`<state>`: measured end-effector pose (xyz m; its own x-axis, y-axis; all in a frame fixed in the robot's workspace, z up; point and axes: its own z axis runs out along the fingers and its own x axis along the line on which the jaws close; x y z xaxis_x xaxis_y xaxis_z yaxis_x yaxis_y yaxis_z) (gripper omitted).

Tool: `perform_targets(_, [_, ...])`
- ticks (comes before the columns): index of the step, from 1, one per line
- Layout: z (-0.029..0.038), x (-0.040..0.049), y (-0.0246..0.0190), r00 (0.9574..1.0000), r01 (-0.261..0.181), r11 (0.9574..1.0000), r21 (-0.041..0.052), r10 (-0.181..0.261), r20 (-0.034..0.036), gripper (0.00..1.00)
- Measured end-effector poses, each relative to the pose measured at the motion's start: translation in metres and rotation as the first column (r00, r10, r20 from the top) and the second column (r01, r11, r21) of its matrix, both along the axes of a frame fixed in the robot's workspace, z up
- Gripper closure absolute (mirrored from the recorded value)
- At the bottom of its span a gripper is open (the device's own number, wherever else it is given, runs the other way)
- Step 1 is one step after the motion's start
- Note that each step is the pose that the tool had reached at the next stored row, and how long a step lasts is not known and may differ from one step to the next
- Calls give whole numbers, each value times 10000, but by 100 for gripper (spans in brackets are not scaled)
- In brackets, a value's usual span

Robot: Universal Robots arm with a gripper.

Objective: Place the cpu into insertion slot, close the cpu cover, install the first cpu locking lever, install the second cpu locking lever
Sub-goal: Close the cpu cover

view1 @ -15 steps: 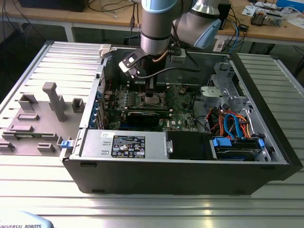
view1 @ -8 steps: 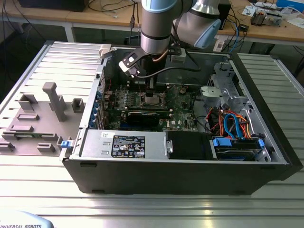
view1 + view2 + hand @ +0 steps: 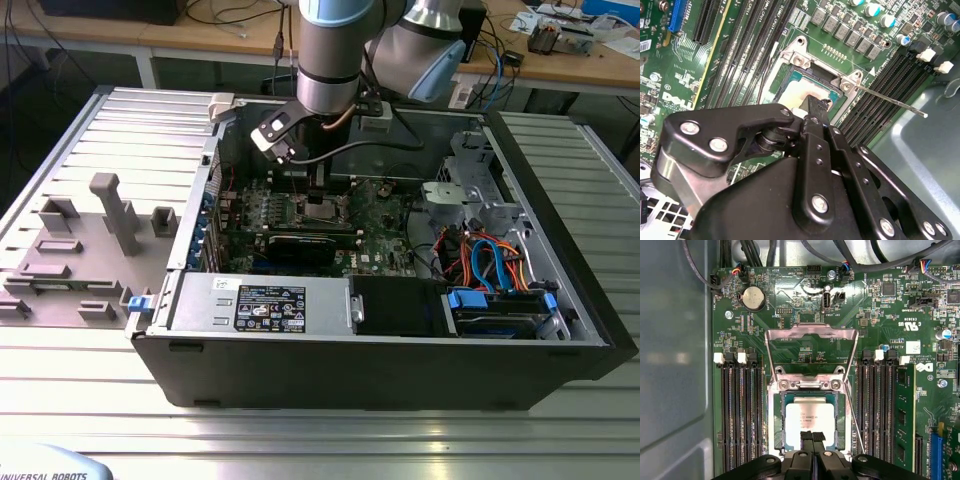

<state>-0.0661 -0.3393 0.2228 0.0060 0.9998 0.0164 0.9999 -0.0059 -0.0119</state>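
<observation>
inside an open computer case (image 3: 350,375) lying on its side on a ribbed metal bench (image 3: 300,435), the robot arm (image 3: 335,50) reaches down to the green circuit board, its gripper (image 3: 321,200) poised over the middle of the board in the exterior view. both wrist views show the cpu (image 3: 810,415) lying flat in the insertion slot (image 3: 774,420), its dull silver top facing up and its green edge sitting inside the slot's metal rim. the gripper (image 3: 813,436) has its two black fingertips drawn together with only a hairline between them, and they grip nothing. they sit at the edge of the chip, though contact cannot be judged. the cpu cover (image 3: 812,331), a thin silver frame, stands swung open on its hinge on the far side of the slot from the gripper, with the board showing through its square opening. a thin metal lever rod (image 3: 855,422) runs along one side of the slot, between it and a bank of long black memory slots (image 3: 740,410). in the second wrist view the same rod (image 3: 890,101) angles out over those slots, and the gripper (image 3: 817,106) covers part of the cpu (image 3: 792,97). a round coin battery (image 3: 753,297) sits on the board beyond the open cover. a grey moulded fixture tray (image 3: 90,240) rests on the bench at the exterior view's left, beside the case.
</observation>
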Motion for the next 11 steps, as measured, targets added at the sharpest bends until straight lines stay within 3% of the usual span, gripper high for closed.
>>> perform_targets(6, [18, 1, 0, 10000, 0, 10000, -3, 0, 0, 89])
perform_targets(11, [79, 1, 0, 10000, -1, 10000, -18, 1, 0, 89])
